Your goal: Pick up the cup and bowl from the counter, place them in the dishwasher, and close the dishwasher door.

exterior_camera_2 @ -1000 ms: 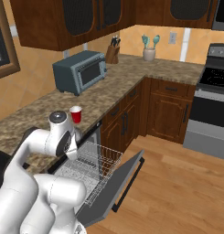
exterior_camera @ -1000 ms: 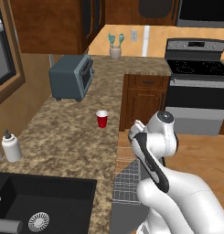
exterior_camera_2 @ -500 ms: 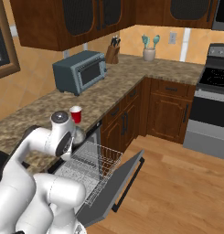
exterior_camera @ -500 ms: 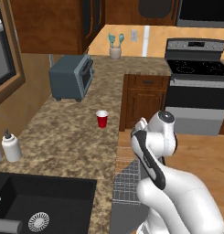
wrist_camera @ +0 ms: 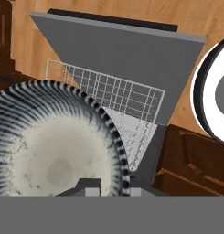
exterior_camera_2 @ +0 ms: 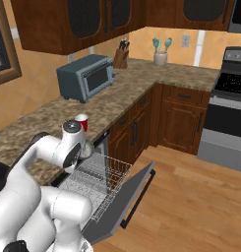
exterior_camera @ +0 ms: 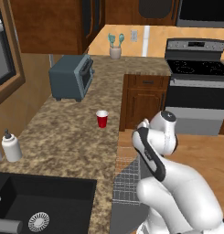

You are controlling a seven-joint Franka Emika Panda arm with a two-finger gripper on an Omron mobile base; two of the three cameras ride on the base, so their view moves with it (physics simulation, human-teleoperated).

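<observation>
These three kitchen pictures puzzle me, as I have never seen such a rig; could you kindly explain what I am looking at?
It is a simulated kitchen with a white robot arm on a driving base. Two pictures come from cameras on that base, behind the arm to its left and right. The third looks along the arm's pincer, which is shut on the rim of a striped grey bowl above the open dishwasher: you see its wire rack and lowered door. On the speckled counter stand a red cup, a toaster oven and a white soap bottle, beside a dark sink.
</observation>
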